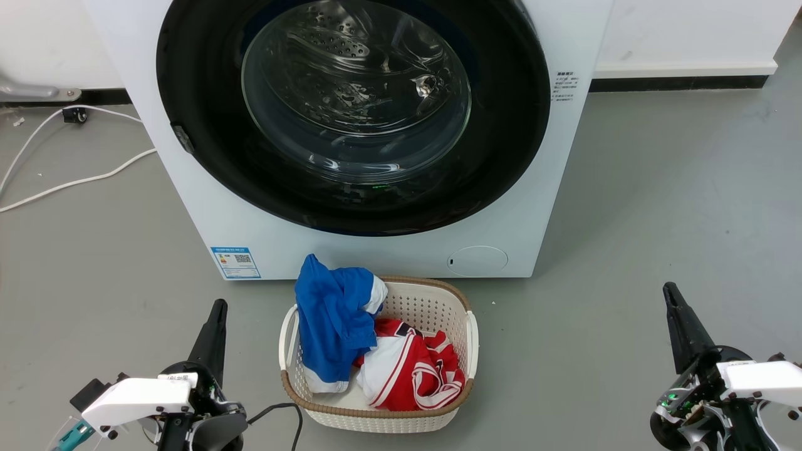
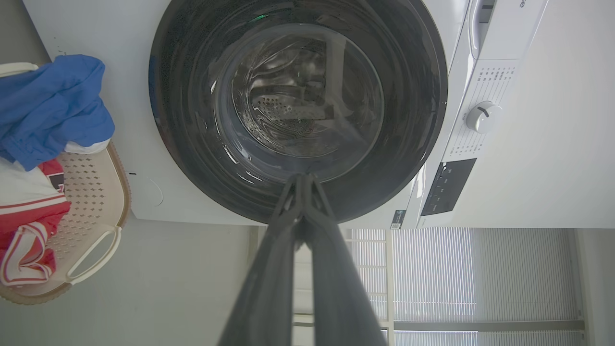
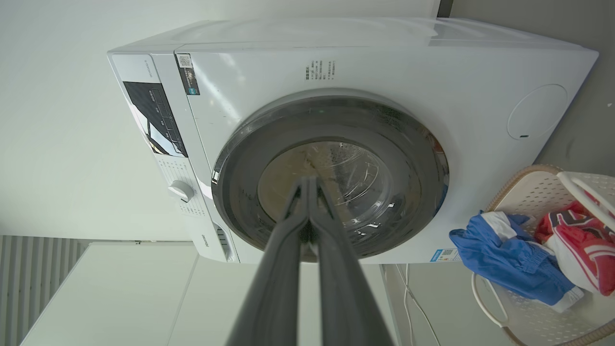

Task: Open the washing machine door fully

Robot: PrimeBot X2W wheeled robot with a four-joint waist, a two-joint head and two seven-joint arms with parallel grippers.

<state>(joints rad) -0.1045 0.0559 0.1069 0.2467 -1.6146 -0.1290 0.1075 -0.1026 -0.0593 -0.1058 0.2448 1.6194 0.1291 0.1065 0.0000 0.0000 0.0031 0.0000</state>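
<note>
Left gripper [image 1: 217,313]: fingers pressed together, nothing in them, parked low to the left of the basket, well apart from the machine.
Right gripper [image 1: 673,299]: same deal, closed on nothing, low on the right, also well apart.
Washing machine door [image 1: 354,113]: shut, sitting flush in the white front, with the steel drum visible through the glass bowl.
Step in hand: looks like the very start, so it's the reach for the door edge.
Grab spot: the small grey tab [image 1: 183,139] on the rim's left side looks like the pull point to me, so I'd guess the hinges are on the right. Can't confirm that.
How I'd do it: the left arm is nearer. Spread the fingers first and hook the rim at the tab. Then pull in an arc round the hinge side, not straight back, or they'll likely slip off that glossy rim.
Watch out: the laundry basket [image 1: 473,329] sits just in front of the machine under the door, and the blue garment [image 1: 332,316] pokes up highest. Keep the arm above it.
</note>
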